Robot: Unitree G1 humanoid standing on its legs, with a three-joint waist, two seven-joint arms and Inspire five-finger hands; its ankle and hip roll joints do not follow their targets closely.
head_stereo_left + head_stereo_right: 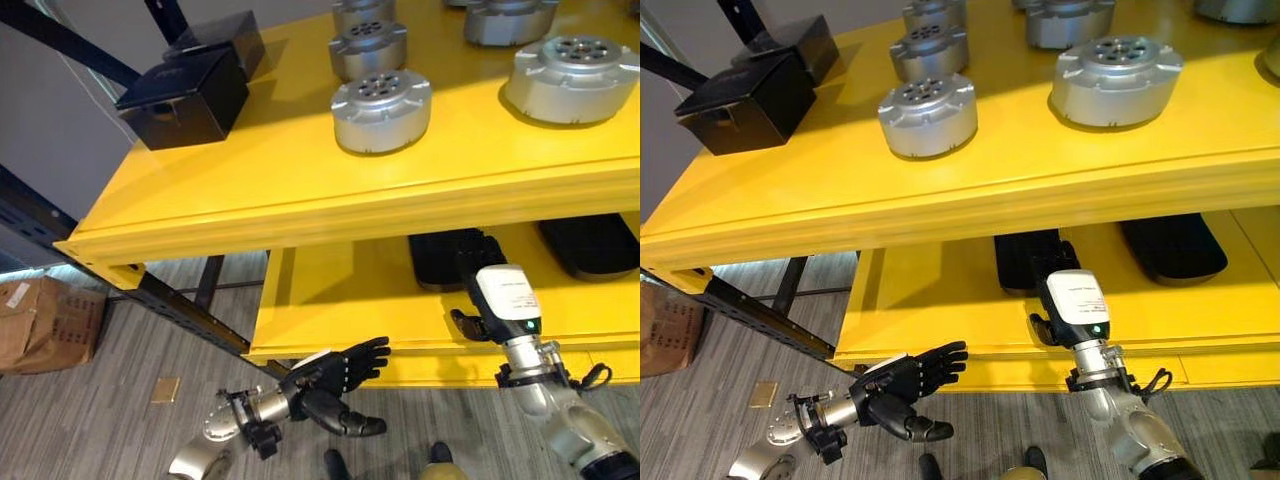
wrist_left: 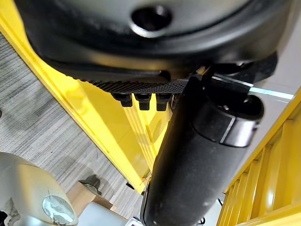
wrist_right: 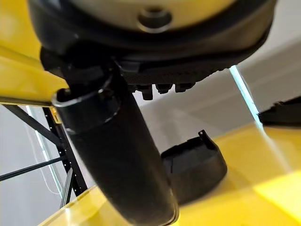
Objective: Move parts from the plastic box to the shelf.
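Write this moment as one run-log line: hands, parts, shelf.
left hand: open, empty, below lower shelf edge | right hand: reaching into lower shelf by black part | upper shelf: silver parts

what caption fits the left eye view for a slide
Right hand reaching into the lower yellow shelf beside a black part; left hand open below.

Glossy yellow shelf [image 1: 300, 190]; matt metal parts [image 1: 381, 110]

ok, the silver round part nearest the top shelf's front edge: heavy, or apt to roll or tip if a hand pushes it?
The silver round part looks like solid cast metal, so probably heavy for its size. It sits flat on a wide base on the yellow shelf, low and squat, so tipping seems unlikely; it should slide rather than roll. Its smooth sloped sides may be slippery to grip.
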